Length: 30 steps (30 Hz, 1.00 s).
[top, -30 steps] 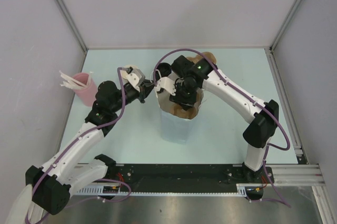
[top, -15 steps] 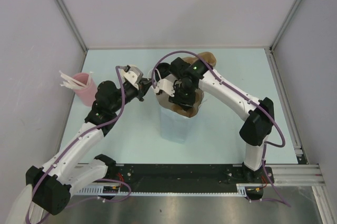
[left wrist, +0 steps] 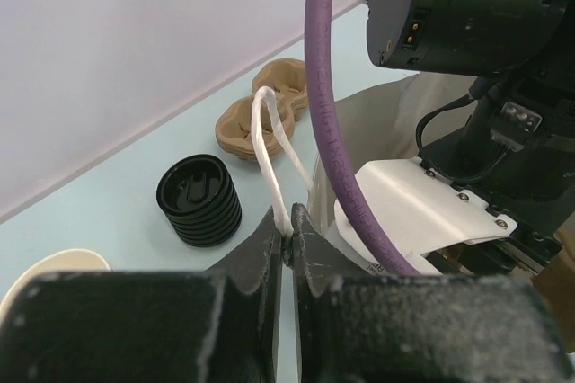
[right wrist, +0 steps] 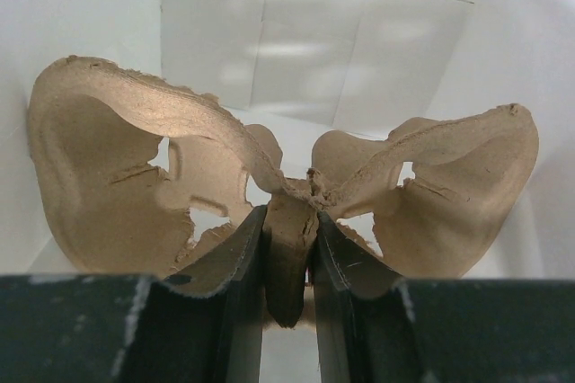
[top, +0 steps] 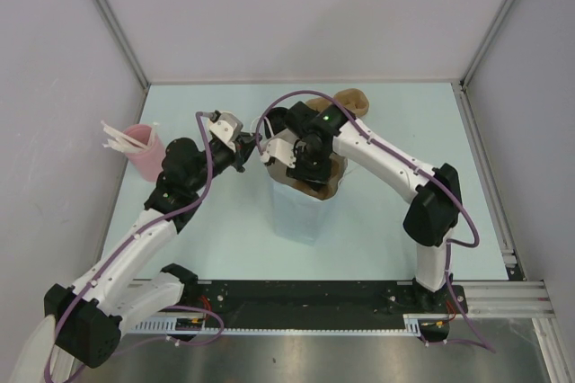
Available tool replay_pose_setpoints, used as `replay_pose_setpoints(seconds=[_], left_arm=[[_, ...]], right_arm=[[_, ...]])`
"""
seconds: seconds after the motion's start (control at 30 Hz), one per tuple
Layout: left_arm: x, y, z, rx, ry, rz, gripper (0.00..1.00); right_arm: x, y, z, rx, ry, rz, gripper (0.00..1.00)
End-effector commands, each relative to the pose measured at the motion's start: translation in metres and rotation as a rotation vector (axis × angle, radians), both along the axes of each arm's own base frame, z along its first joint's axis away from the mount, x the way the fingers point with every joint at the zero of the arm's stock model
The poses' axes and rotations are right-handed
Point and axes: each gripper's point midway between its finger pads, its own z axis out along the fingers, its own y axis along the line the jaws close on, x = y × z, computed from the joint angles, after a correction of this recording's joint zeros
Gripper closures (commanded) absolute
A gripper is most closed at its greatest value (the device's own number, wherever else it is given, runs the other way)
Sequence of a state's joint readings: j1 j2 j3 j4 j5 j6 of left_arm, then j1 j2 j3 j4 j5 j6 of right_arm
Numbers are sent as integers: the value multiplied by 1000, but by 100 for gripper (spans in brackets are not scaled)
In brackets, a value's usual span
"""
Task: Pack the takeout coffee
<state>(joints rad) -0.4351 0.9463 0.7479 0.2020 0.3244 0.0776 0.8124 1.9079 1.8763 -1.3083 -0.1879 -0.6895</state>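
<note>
My left fingers (left wrist: 287, 244) pinch shut on the white bag handle (left wrist: 268, 145); my right fingers (right wrist: 287, 257) clamp the pulp cup carrier (right wrist: 135, 176) inside the bag (top: 296, 219).

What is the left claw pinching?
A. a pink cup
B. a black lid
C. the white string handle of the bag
C: in the left wrist view the left claw is shut on the thin white bag handle, while the black lids sit apart from it, untouched.
</note>
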Motion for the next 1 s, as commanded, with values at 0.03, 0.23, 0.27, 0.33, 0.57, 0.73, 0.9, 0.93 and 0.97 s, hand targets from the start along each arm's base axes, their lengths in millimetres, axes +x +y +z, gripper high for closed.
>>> replay_pose_setpoints(seconds=[0.03,0.23,0.27,0.33,0.57,0.73,0.9,0.93,0.97], left_arm=[[2,7,23,-46,-70,29,91],[2,6,21,-41,-65,24,91],[1,5,21,-41,-66,20,91],[1,6,22,-41,-69,21,91],[1,5,21,-40,-67,17,91],[1,5,20,-40,-65,17,89],[0,5,20,-39,-69,14,83],[0,5,21,-41,-70,14,81],[0,5,20,-39,-69,12,81]], right_arm=[[-13,-18,-6,-95,75,12,73],[-9,-20,-13,-86,115,-4,72],[-8,-20,-13,-81,118,-9,72],[-8,-20,-11,-71,123,-8,71],[-8,-19,-9,-62,118,-9,70],[-5,-23,-15,-98,101,-13,65],[-7,-19,-5,-85,69,1,45],[-7,-18,-3,-75,67,5,39],[-8,-16,1,-65,62,9,36]])
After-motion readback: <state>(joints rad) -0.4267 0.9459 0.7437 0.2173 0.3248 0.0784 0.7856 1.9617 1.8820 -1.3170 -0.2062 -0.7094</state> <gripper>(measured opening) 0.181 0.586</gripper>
